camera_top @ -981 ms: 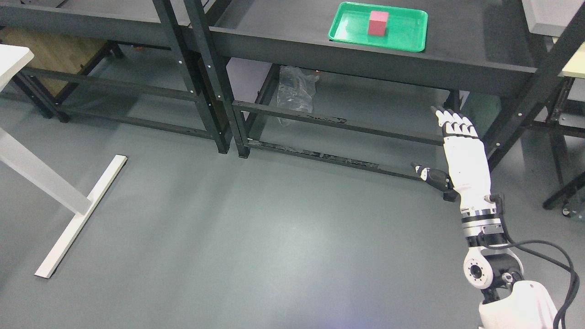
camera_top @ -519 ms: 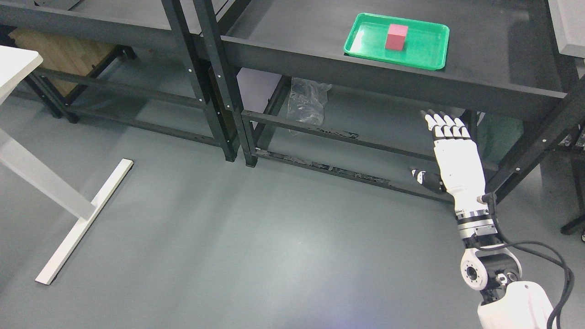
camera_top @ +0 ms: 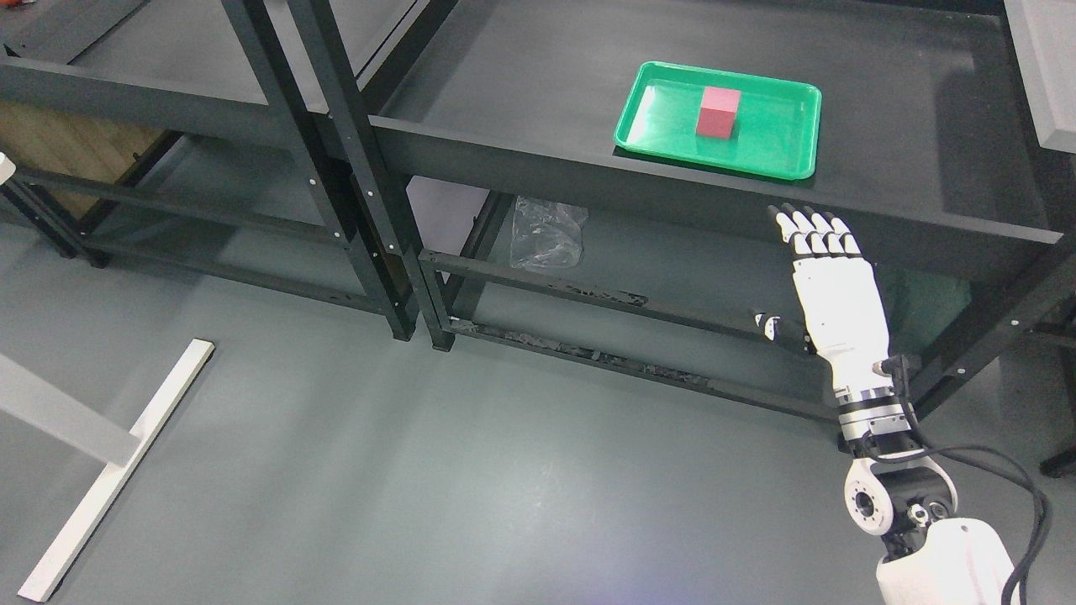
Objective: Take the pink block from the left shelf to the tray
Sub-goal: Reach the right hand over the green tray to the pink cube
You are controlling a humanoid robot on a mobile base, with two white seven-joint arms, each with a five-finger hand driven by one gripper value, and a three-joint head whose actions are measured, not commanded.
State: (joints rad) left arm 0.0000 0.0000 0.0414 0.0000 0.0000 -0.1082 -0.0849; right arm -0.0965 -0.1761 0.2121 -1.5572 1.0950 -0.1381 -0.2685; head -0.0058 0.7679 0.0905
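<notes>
Head view: pink block [camera_top: 718, 113] sits in tray [camera_top: 790, 160]; our right hand [camera_top: 832, 294], below tray, fingers extended, empty—raising risks clipping shelf edge [camera_top: 521, 160].

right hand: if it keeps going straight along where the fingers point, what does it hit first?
Most likely the front edge of the dark shelf: the right hand is open, its fingertips pointing up-picture, just short of that edge. The green tray with the pink block lies beyond. Depth is unclear; it might pass under.
</notes>
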